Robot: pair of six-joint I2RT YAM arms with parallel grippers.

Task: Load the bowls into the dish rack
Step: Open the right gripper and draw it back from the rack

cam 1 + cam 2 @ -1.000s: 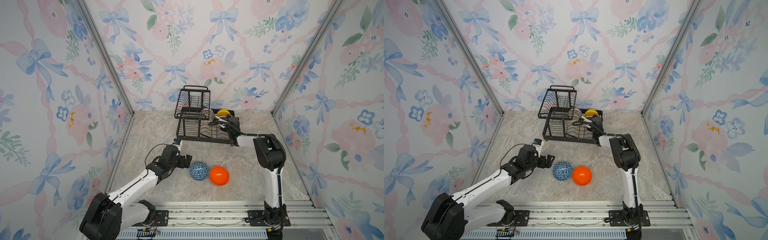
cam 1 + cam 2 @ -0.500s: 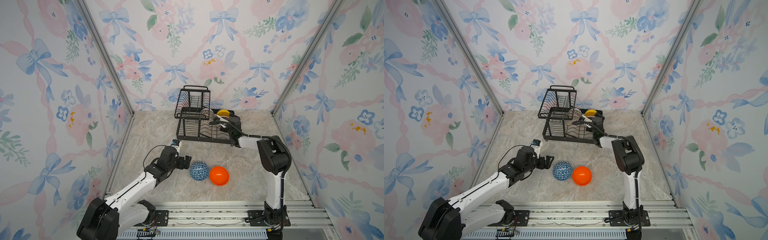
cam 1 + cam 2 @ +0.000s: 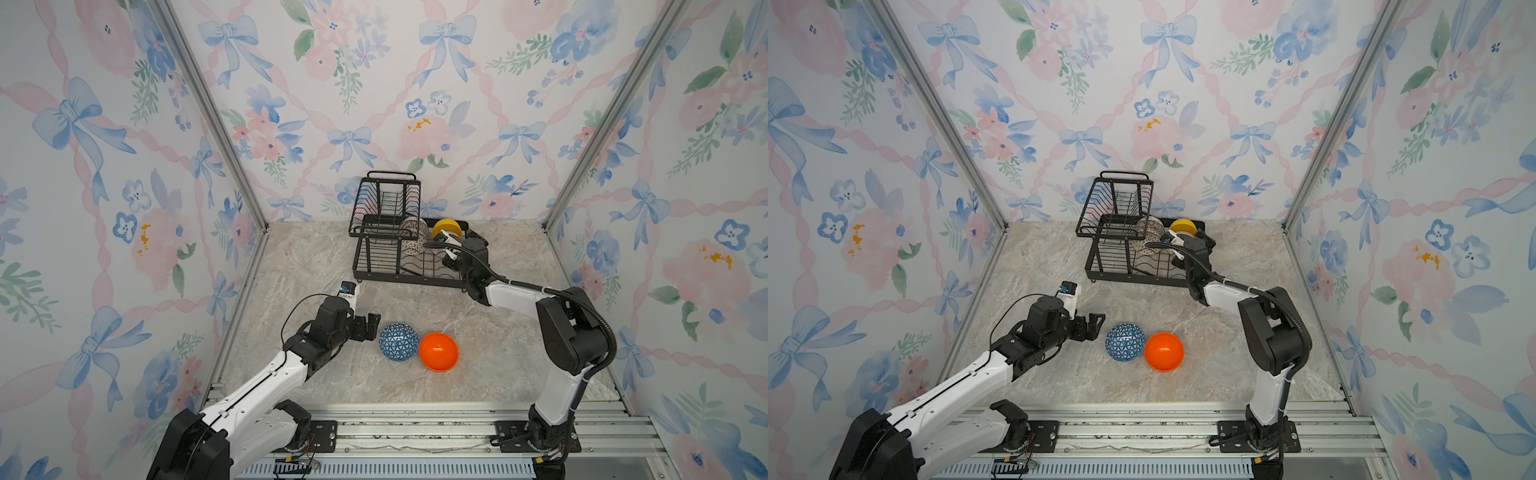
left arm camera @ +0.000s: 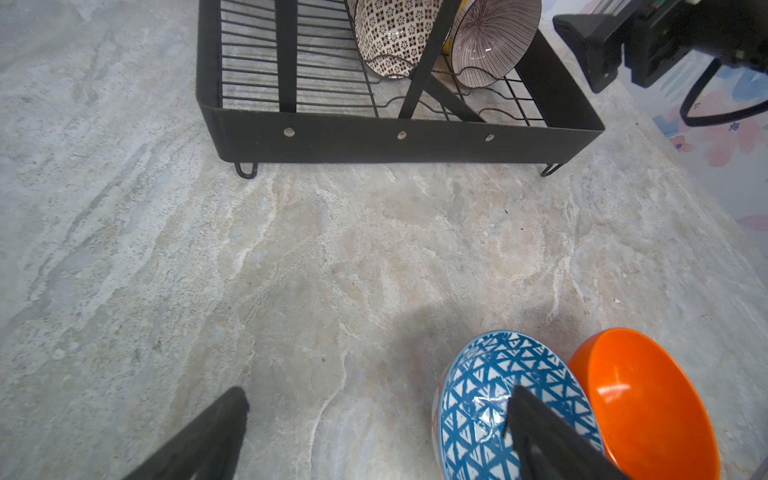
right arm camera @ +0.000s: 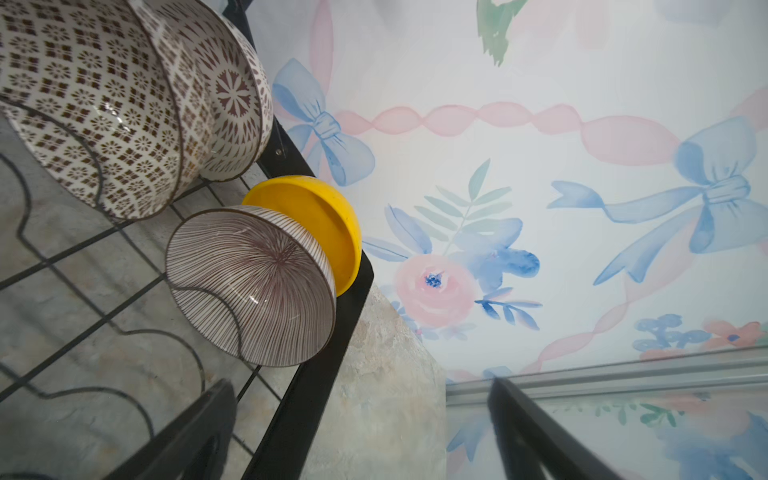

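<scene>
The left fingers point(image 4: 208, 436) hang spread and empty beside the blue bowl point(image 3: 398, 341) on the desk point(image 3: 316, 257). The right fingers point(image 5: 195, 432), spread too, grasp nothing at the edge of the rack point(image 5: 313, 376).

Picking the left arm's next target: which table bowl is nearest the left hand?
The blue bowl with white triangles, right beside the open left hand; the orange bowl sits on its far side.

I see floral wallpaper point(image 3: 374, 83) with blue bows on three walls, a beige marbled tabletop point(image 3: 316, 257), and a metal rail point(image 3: 415, 428) along its near edge.
</scene>
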